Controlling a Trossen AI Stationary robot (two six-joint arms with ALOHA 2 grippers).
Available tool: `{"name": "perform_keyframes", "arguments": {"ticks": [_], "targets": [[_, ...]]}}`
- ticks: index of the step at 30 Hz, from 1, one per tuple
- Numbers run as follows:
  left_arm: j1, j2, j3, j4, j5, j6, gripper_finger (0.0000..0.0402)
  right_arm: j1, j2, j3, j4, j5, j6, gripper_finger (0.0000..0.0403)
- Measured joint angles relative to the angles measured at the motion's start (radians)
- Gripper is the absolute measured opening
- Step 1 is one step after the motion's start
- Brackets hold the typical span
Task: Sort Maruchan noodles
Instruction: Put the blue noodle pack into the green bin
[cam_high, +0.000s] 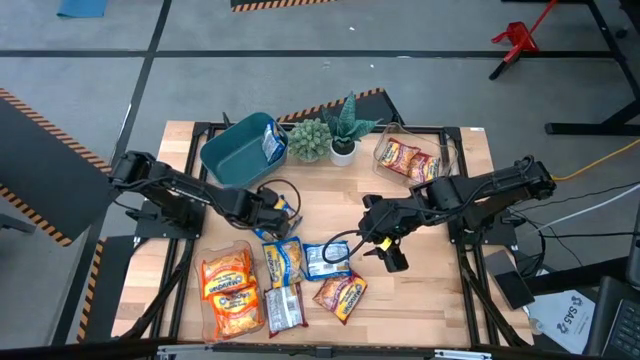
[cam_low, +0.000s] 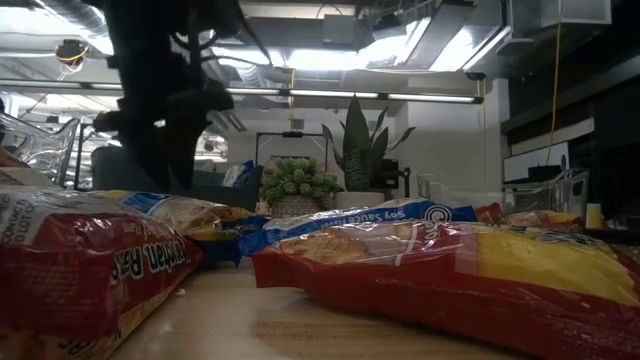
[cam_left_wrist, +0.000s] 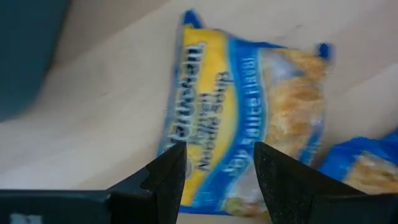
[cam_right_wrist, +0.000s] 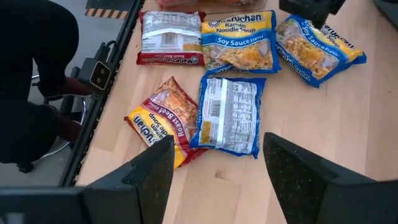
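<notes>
Several Maruchan noodle packets lie flat on the wooden table (cam_high: 420, 300). Nearest my left gripper is a blue-and-yellow soy sauce packet (cam_left_wrist: 249, 118), also in the right wrist view (cam_right_wrist: 320, 43). My left gripper (cam_left_wrist: 217, 152) hovers open just over this packet's end, pointing steeply down (cam_high: 280, 208). My right gripper (cam_right_wrist: 217, 149) hangs open, well above the table, at centre right (cam_high: 390, 255). Below it lie a red roast beef packet (cam_right_wrist: 165, 121), a blue packet face down (cam_right_wrist: 230, 115), another soy sauce packet (cam_right_wrist: 239, 40) and a red packet back up (cam_right_wrist: 171, 40).
A teal bin (cam_high: 243, 148) at the far left holds a blue packet. At the far right, a clear tub (cam_high: 410, 158) holds red packets. Another clear tub (cam_high: 228, 290) at the near left holds orange ones. Two potted plants (cam_high: 325, 138) stand between the far containers.
</notes>
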Motion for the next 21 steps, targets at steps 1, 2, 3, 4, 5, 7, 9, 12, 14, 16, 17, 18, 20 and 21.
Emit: {"name": "perform_keyframes", "arguments": {"ticks": [1, 2, 3, 4, 5, 7, 9, 12, 14, 16, 17, 18, 20, 21], "targets": [[0.000, -0.001, -0.013, 0.010, 0.001, -0.004, 0.0182, 0.000, 0.000, 0.000, 0.000, 0.000, 0.000, 0.0230], [0.001, 0.004, -0.026, 0.034, 0.006, -0.011, 0.0182, 0.000, 0.000, 0.000, 0.000, 0.000, 0.000, 0.0230], [0.001, 0.014, -0.037, 0.061, 0.011, -0.018, 0.0182, 0.000, 0.000, 0.000, 0.001, 0.000, 0.000, 0.0230], [0.001, 0.019, -0.047, 0.076, 0.018, -0.019, 0.0182, 0.000, 0.000, 0.000, 0.001, 0.000, 0.000, 0.0230], [0.001, 0.023, -0.053, 0.084, 0.029, -0.019, 0.0182, 0.000, 0.000, 0.000, 0.003, 0.000, 0.001, 0.0230], [0.001, 0.050, -0.063, 0.146, 0.053, -0.018, 0.0182, 0.000, 0.000, 0.000, 0.005, 0.000, 0.005, 0.0230], [0.000, 0.073, -0.069, 0.171, 0.065, -0.001, 0.0182, 0.000, 0.000, 0.001, 0.008, 0.000, 0.009, 0.0230], [0.001, 0.102, -0.067, 0.238, 0.071, 0.013, 0.0182, 0.000, 0.000, 0.001, 0.014, 0.000, 0.010, 0.0230], [0.001, 0.120, -0.068, 0.303, 0.067, 0.032, 0.0182, 0.000, 0.000, 0.001, 0.023, 0.001, 0.011, 0.0230], [0.005, 0.134, -0.068, 0.387, 0.062, 0.053, 0.0182, 0.000, 0.000, 0.001, 0.022, 0.017, 0.012, 0.0230], [0.010, 0.143, -0.069, 0.434, 0.059, 0.069, 0.0182, 0.000, 0.000, 0.001, 0.025, 0.034, 0.012, 0.0230], [0.016, 0.151, -0.069, 0.480, 0.061, 0.087, 0.0182, 0.000, 0.000, 0.001, 0.024, 0.051, 0.013, 0.0230], [0.032, 0.167, -0.069, 0.554, 0.065, 0.117, 0.0182, 0.000, 0.000, 0.001, 0.022, 0.100, 0.031, 0.0230], [0.041, 0.173, -0.069, 0.583, 0.067, 0.131, 0.0182, -0.001, 0.000, 0.001, 0.021, 0.142, 0.054, 0.0230]]}}
